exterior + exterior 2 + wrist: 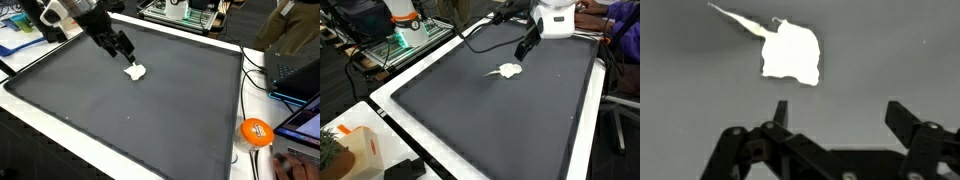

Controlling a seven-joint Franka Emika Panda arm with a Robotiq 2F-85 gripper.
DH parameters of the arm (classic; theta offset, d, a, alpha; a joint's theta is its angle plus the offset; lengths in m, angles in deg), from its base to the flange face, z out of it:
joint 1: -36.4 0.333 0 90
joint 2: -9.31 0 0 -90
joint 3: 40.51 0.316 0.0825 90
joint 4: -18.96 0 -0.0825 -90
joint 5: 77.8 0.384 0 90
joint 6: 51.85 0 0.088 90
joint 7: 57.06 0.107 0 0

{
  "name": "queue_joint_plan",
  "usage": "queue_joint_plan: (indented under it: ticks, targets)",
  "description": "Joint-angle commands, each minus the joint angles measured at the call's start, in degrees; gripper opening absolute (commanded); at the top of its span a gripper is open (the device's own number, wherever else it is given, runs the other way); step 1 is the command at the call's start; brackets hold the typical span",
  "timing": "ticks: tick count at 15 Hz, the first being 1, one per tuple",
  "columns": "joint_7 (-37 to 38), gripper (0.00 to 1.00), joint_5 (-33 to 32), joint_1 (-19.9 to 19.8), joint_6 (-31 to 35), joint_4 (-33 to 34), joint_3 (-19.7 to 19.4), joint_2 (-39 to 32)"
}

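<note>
A small white crumpled piece, like a bit of paper or cloth [135, 71], lies on the dark grey mat [150, 120]. It also shows in an exterior view [506, 70] and in the wrist view [790, 52], with a thin tail pointing to the upper left. My gripper [124, 48] hovers just above and beside it, seen also in an exterior view [526, 46]. In the wrist view the gripper [840, 112] is open and empty, its fingers apart with bare mat between them, the white piece just beyond the fingertips.
The mat lies on a white table top. A jar with an orange lid [256, 132] sits off the mat near cables and a laptop [300, 70]. A metal rack with equipment [395, 40] stands beside the table. A box [355, 150] sits at a near corner.
</note>
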Motion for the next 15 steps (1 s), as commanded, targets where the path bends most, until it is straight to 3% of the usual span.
queue_joint_plan:
  ticks: [1, 2, 3, 6, 15]
  targets:
    - [-0.3, 1.00, -1.6, 2.4, 10.6, -13.8, -2.6, 10.0]
    - [-1.9, 1.00, -1.0, 2.0, 9.6, -16.5, -2.2, 12.2]
    - [-0.6, 1.00, -0.2, 2.1, 7.1, -7.7, -2.3, 5.9]
    - [-1.3, 1.00, -0.2, 2.3, 7.5, -13.1, -2.4, 10.3]
    - [-3.0, 1.00, 1.4, 1.8, 14.7, -19.4, -2.1, 14.0]
